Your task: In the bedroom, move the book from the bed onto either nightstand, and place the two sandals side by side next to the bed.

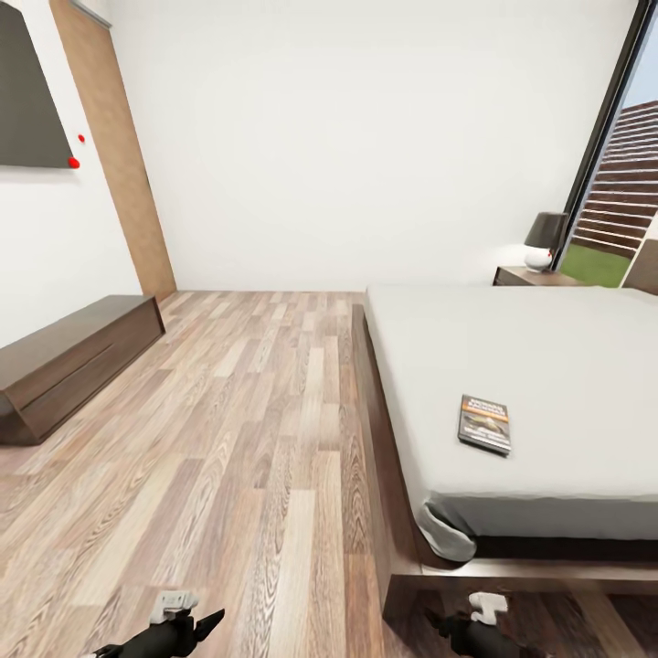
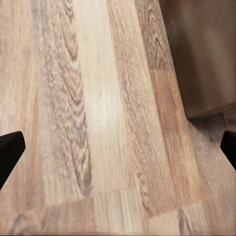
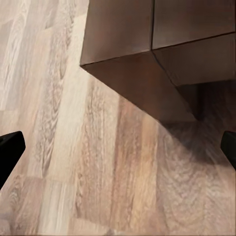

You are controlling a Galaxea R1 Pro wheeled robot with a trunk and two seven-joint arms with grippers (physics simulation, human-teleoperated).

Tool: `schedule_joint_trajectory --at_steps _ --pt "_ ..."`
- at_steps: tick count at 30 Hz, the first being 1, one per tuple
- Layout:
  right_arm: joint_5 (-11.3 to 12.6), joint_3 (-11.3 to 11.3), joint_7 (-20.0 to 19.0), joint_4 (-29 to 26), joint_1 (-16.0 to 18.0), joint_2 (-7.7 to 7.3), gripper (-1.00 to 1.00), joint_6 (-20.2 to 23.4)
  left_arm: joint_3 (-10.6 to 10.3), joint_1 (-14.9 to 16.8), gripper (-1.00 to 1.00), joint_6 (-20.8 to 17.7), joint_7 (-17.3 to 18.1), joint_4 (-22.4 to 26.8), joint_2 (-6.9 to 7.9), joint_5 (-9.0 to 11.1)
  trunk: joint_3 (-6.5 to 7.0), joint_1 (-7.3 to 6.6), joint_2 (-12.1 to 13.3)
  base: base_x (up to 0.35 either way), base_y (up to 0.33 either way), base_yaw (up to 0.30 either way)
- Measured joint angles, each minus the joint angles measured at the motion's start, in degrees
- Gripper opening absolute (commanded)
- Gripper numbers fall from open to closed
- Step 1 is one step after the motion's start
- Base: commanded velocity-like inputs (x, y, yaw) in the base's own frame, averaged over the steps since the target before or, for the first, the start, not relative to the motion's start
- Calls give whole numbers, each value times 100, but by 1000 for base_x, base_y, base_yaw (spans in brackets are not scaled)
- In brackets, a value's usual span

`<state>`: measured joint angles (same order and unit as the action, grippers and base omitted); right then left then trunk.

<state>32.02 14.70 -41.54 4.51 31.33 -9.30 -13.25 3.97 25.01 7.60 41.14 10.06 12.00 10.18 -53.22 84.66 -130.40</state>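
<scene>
Bedroom approach: both pincers empty, book on the bed.

The book [image 1: 484, 424] lies flat on the grey mattress of the bed [image 1: 567, 366], toward its near left part, apart from the edge; a nightstand [image 1: 535, 275] with a dark-shaded lamp [image 1: 545, 240] stands at the far side of the bed; a long dark dresser [image 1: 68, 361] sits against the left wall; my left pincer [image 1: 163, 640] and my right pincer [image 1: 475, 631] hang low over the plank floor [image 1: 238, 439], each with fingers spread wide and holding nothing; the right one is near the bed frame's corner [image 3: 147, 59].
</scene>
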Motion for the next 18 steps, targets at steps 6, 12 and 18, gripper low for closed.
schedule_joint_trajectory --at_steps 6,12,18 --pt "-39 -23 546 0 -304 406 100 -567 -14 -77 100 99 -438 -626 -151 -24 108 -132 241 0 0 0" --pt "-9 -25 621 1 -328 420 100 -616 4 -137 100 495 -1120 -849 -330 -28 216 -264 481 0 0 0" --pt "-6 -26 643 0 -331 418 100 -620 6 -149 100 560 -1296 -864 -355 -37 324 -396 722 0 0 0"
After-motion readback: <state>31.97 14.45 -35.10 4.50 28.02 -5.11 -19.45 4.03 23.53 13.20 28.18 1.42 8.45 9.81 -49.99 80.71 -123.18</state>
